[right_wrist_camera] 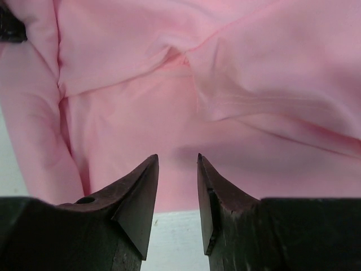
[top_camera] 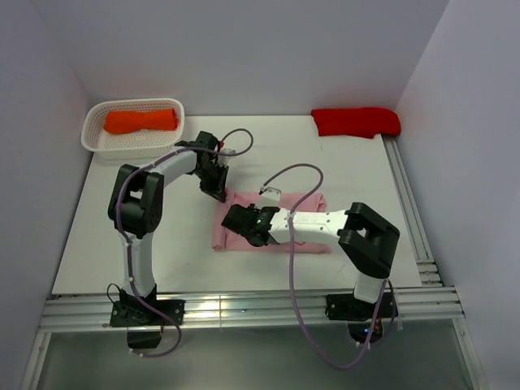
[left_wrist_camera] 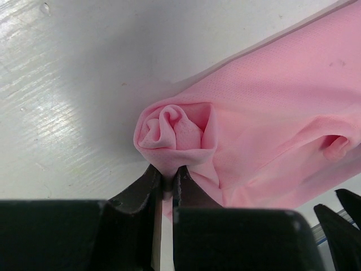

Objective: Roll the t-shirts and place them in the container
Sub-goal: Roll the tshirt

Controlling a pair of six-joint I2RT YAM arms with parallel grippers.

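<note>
The light pink t-shirt [top_camera: 302, 200] is lying near the middle of the white table [top_camera: 162, 244]. It is a soft, fine-knit cloth folded into a flat oblong. In the left wrist view its weave is showing as a faint dotted mesh. The corner at about 10 o'clock of the oblong is curling into a small, loose spiral, like a rosebud. The rest is lying in shallow folds and creases.

The left gripper [left_wrist_camera: 167, 179] is pinching a thin fold of pink cloth at the base of that spiral, its dark tapered jaws nearly meeting. The right gripper [right_wrist_camera: 177, 161] is hovering over the shirt's middle part. Its pointed black jaws are standing partly apart with nothing between them.

At 10 o'clock on the table a white lattice basket [top_camera: 93, 130], oblong with rounded corners, is holding the orange bundle [top_camera: 142, 120]. That bundle is lying lengthwise in it, pinched narrow at the middle. At 1 o'clock the red bundle [top_camera: 356, 122] is lying on the bare tabletop against the back wall, a thick, soft, rumpled strip.
</note>
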